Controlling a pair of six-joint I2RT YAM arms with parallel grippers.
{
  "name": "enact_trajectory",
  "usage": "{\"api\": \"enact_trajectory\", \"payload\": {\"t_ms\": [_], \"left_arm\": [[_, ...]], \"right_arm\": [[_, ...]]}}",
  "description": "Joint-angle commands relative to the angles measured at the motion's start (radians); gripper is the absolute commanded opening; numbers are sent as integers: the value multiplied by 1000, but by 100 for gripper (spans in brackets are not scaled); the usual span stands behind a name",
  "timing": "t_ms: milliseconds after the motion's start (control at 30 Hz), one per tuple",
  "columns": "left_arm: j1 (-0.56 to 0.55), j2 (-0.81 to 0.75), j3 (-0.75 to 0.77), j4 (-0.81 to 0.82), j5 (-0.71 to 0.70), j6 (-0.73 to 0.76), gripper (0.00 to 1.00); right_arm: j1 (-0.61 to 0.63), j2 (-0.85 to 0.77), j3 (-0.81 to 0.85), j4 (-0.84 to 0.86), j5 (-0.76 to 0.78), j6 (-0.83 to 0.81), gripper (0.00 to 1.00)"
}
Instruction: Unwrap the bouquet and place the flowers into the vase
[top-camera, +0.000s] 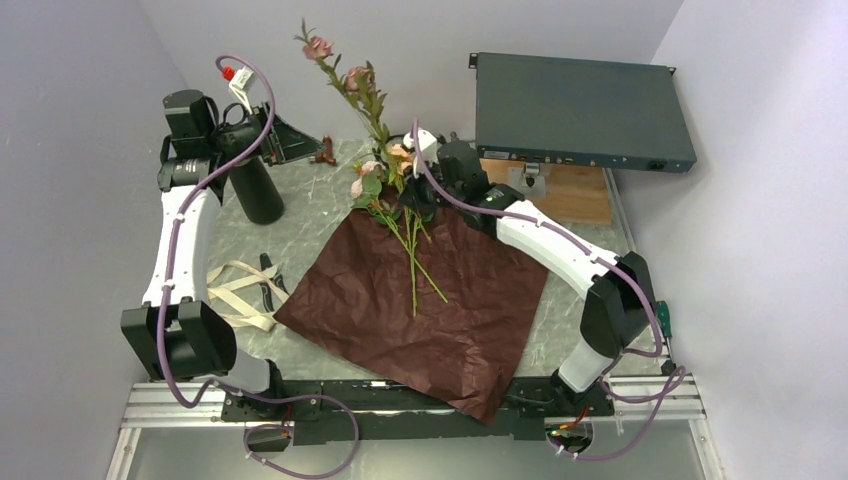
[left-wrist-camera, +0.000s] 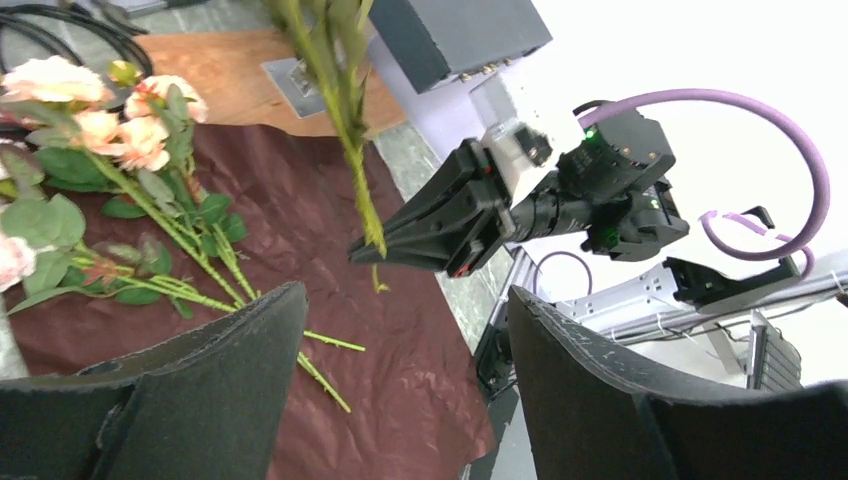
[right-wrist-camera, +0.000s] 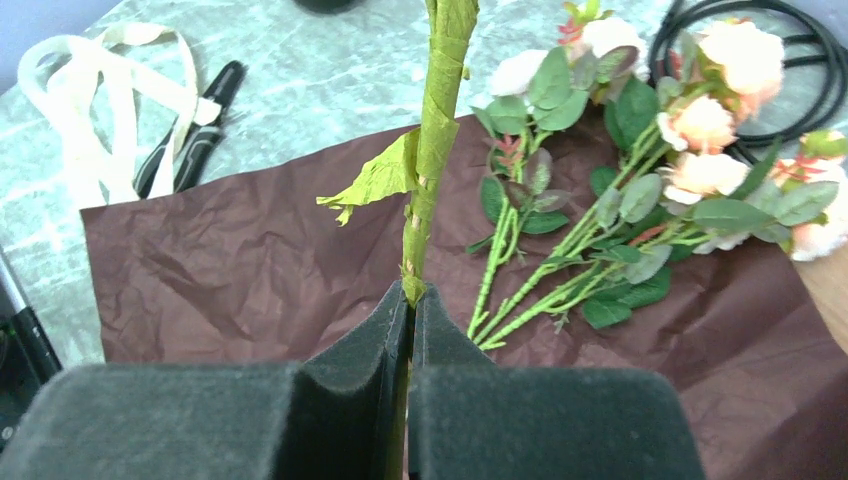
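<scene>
While the right gripper (right-wrist-camera: 410, 300) clamps one flower stem (right-wrist-camera: 437, 100) and the left gripper (left-wrist-camera: 408, 300) gapes empty, we're mid-transfer; next: the left gripper closes on the stem to take it over.

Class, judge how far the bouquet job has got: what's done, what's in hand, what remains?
Done: the maroon paper lies spread open, with the ribbon off beside it. In hand: the right gripper, jaws shut, holds one stem by its lower end. Remaining: the other flowers lie on the paper; none shows in the vase.
</scene>
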Motion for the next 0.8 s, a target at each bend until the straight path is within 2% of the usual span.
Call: {"api": "enact_trajectory", "payload": {"t_ms": [0,67,167,367,667,700,733,767], "left_arm": [[-54,-13,-2,149,63,-81,78],[-75,-1,-2,154,42,-81,75],[-90,10,-3,175,18,-94,66],[-131,34,19,170,-9,-83,54],[-133,37,19,206,-18,-118,36],[-133,36,17,218,-16,-126,29],[-133,35,16,223,-16,-131,13],[-133,33,16,226,-18,-133,3]], "right_arm": [[47,-69,-30,88,-26,-33,0],[64,-86,-46,96,-15,-35,0],[91,-111,-69,108,2,-84,0],[135,-150,-116,131,16,-139,0],[144,-151,-124,136,8,-164,0],[144,-149,-123,133,4,-162,0],[144,-146,-123,133,0,-160,0],[144,-146,-121,132,-7,-161,0]]}}
